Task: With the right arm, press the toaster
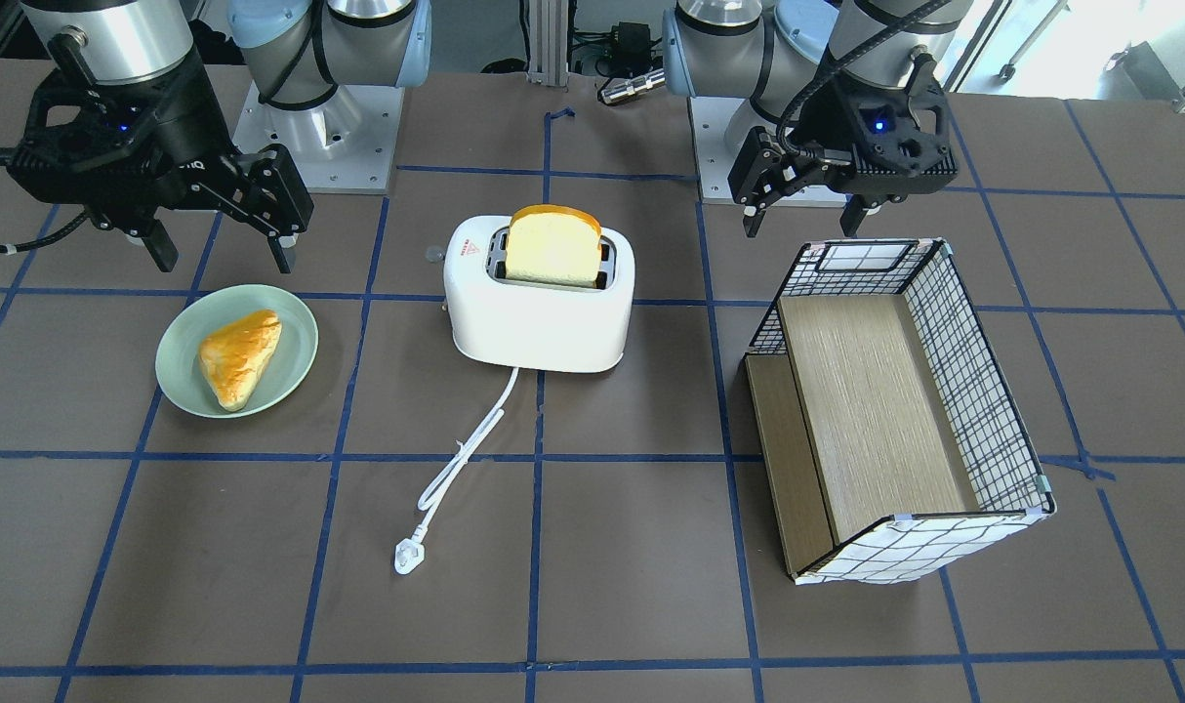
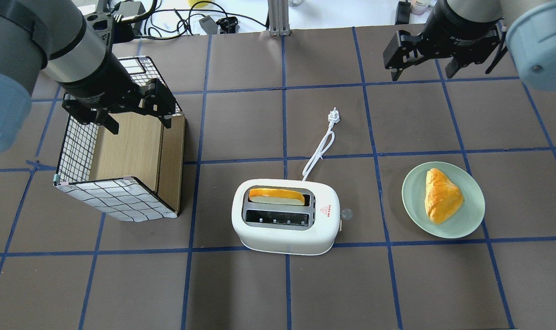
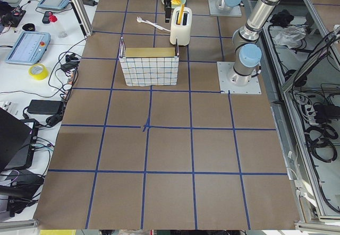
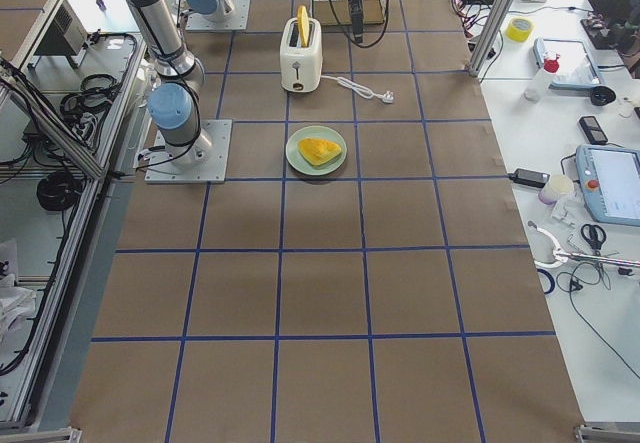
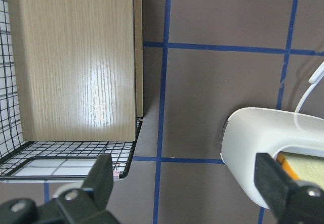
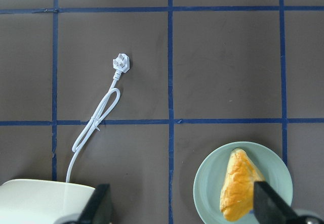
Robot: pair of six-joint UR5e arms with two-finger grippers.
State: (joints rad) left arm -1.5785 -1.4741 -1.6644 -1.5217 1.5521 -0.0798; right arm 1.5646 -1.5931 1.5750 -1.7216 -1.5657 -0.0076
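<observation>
- Pressing the lever is where trouble is most likely: the toaster [image 2: 286, 216] is a light plastic body resting loose on the table [image 2: 397, 284], so a push landed off the small side lever could probably slide or tip it rather than drop the carriage.
- The lever itself is barely made out in the overhead view, just a small nub at the end nearest the plate [image 2: 443, 200]; it could easily be missed and the rounded shell struck instead.
- The toaster is set well apart from the right gripper [image 2: 426, 68], back toward the robot's base and off toward the robot's left; in the right wrist view only its corner is caught, at the lower left below the jaws.
- A slice of bread [image 1: 554, 247] stands high out of one slot, so it might be clipped by a wide-spread finger on the way in.
- The cord [image 2: 320, 150] is looped on the table between the right jaws and the toaster; a low approach could snag it.
- The right jaws are spread wide with nothing between them, which gives a clumsy pressing tip.
- The left gripper [image 2: 122, 107] is likewise spread wide and empty, hanging over the wire basket [image 2: 76, 151].
- Counted: one toaster, two slots, one bread slice, one cord with plug, one plate, one pastry [image 2: 440, 195], one basket, two grippers.
</observation>
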